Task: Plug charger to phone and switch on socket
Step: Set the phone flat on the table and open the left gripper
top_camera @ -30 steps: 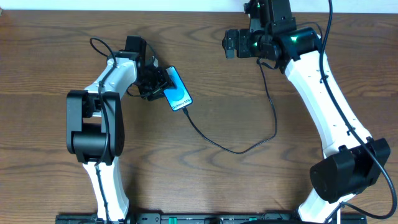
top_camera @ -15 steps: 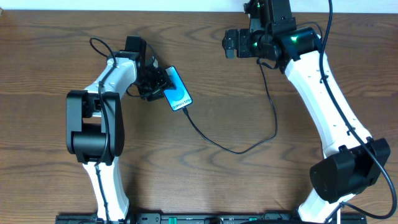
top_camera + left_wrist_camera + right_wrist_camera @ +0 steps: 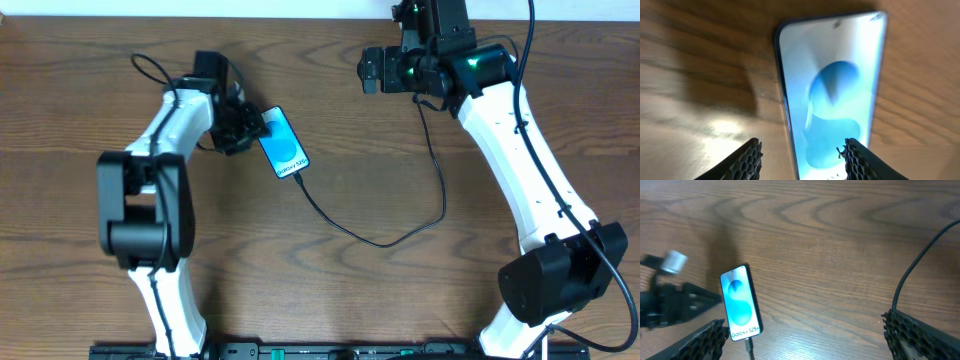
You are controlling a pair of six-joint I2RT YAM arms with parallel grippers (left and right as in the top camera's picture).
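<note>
The phone (image 3: pixel 282 146) lies flat on the counter (image 3: pixel 80 60), screen up and glowing blue, at about 10 o'clock from the counter's middle in the overhead view. Its "Galaxy" end points toward 5 o'clock. The charger (image 3: pixel 380 242) meets that end with its small tip touching the phone's edge. From there the black cable runs toward 4 o'clock, bends in a loop and climbs toward 12 o'clock beside the right arm. The left claw (image 3: pixel 802 152) hovers at the phone's 10 o'clock side, fingers (image 3: pixel 751 152) apart and clamped on nothing, one off the phone's long edge and one over the screen. The right claw (image 3: pixel 804 324) hangs well apart at 1 o'clock, spread wide and empty
</note>
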